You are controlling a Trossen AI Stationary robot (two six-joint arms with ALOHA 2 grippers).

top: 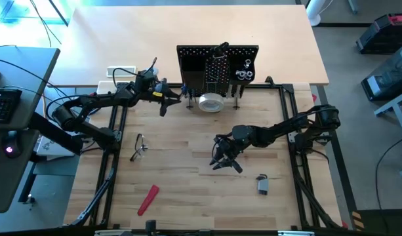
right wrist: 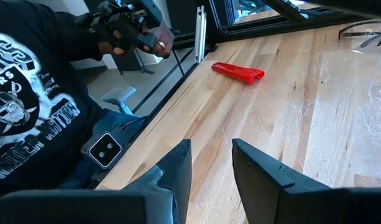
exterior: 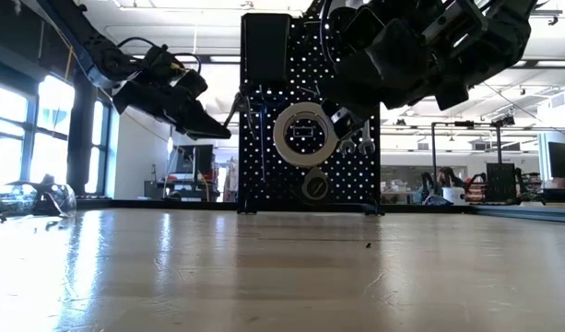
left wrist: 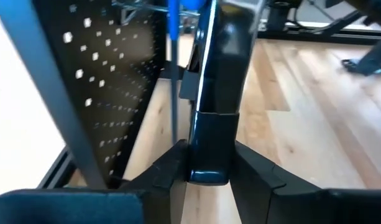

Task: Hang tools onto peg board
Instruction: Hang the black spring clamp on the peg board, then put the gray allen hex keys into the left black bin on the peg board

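Tools lie spread over my counter (top: 187,157), listed from the near edge toward the far one. Nearest is the red-handled tool (top: 147,199), flat on the wood at the near left. The small grey tool (top: 263,185) sits at the near right, well apart from it. My right claw (top: 225,159) hovers above the middle of the counter, between these two and farther in; its fingers (right wrist: 178,168) are spread with a clear gap and nothing between them. In the right wrist view, a person in a dark printed shirt (right wrist: 35,99) stands just past the counter's edge, holding a dark object in a hand (right wrist: 154,42).

A pair of safety glasses (top: 139,146) lies on the left half, beyond the red-handled tool. Farther back, the white tape roll (top: 211,102) hangs on the front of the peg board (top: 217,65), well above the counter. The peg board stands upright at the far middle, with silver wrenches (top: 244,71) hanging on its right part.

My left claw (top: 169,98) is raised at the left edge of the peg board. Its fingers (left wrist: 255,171) are pinching a dark flat part (left wrist: 216,93); I cannot tell what that part is. A blue rod (left wrist: 173,62) stands just beside it, against the perforated panel.
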